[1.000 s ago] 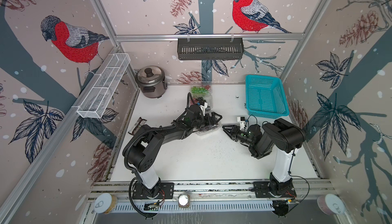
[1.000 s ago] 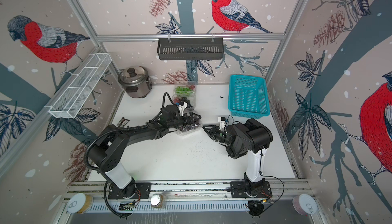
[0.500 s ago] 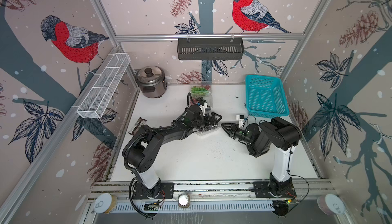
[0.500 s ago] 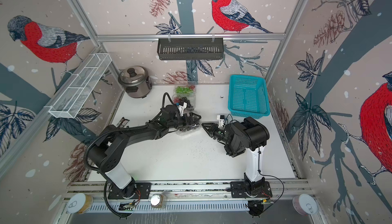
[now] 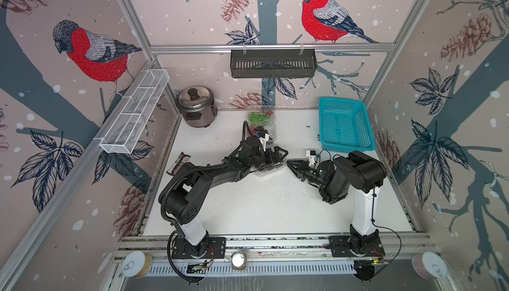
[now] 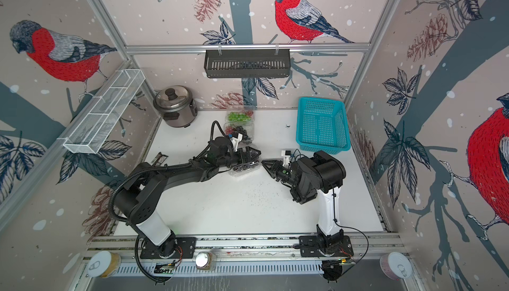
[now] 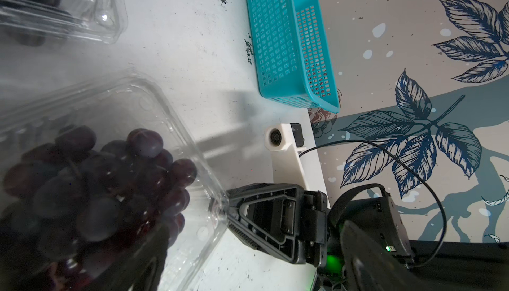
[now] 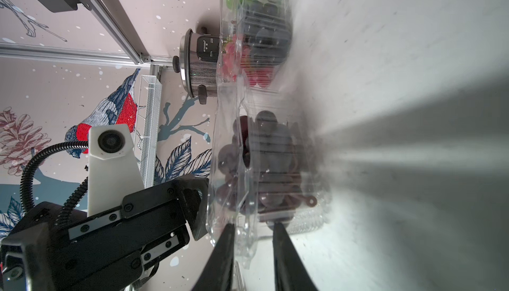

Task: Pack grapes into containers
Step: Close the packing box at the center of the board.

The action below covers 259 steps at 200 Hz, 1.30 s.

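In both top views the left arm's wrist (image 5: pixel 249 150) covered most of the near container (image 5: pixel 272 169) (image 6: pixel 245 171); you saw only its corner toward the right gripper (image 5: pixel 288 163). In the left wrist view the dark grapes (image 7: pixel 110 182) inside it were blurred behind the plastic, and its side away from that gripper ran off the picture's edge. You could not tell whether the right gripper's fingers (image 8: pixel 281 245) pinched its rim. The dark specks (image 5: pixel 282 194) near it were too small to name.

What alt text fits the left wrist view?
A clear clamshell container of dark purple grapes fills the foreground; the right gripper has its jaws either side of one corner. A turquoise basket and a second clear container sit beyond on the table.
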{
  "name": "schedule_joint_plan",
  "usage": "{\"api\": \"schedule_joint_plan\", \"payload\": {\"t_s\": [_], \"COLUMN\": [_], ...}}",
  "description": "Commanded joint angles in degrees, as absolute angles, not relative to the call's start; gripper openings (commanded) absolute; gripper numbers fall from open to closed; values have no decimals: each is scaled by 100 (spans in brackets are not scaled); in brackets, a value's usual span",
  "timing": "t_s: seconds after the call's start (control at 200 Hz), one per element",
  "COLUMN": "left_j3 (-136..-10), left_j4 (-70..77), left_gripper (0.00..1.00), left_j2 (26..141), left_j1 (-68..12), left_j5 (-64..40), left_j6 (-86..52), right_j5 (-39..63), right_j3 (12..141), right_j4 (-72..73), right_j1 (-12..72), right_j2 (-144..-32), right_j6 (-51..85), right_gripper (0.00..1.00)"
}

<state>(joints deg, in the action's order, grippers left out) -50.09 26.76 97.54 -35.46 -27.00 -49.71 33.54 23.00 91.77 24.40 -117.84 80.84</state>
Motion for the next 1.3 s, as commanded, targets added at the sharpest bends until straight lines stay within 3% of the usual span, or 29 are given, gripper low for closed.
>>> {"api": "schedule_joint_plan", "payload": {"t_s": [0.0, 1.291], "left_j3": [-4983, -4913], "left_j4": [2773, 2831], "left_gripper": [97, 97], "left_j2": [9738, 9782], "left_j1": [-3551, -3524], "left_j5": [-2719, -2742], "left_j6": [-4975, -4970], "right_j5": [3279, 2868], "right_j3": [2346, 2231], "right_j4": [9694, 9653], "right_j1": [2469, 2589], "right_j2": [-11822, -11943], "right_j6": [8161, 8317], "right_gripper": [25, 12]}}
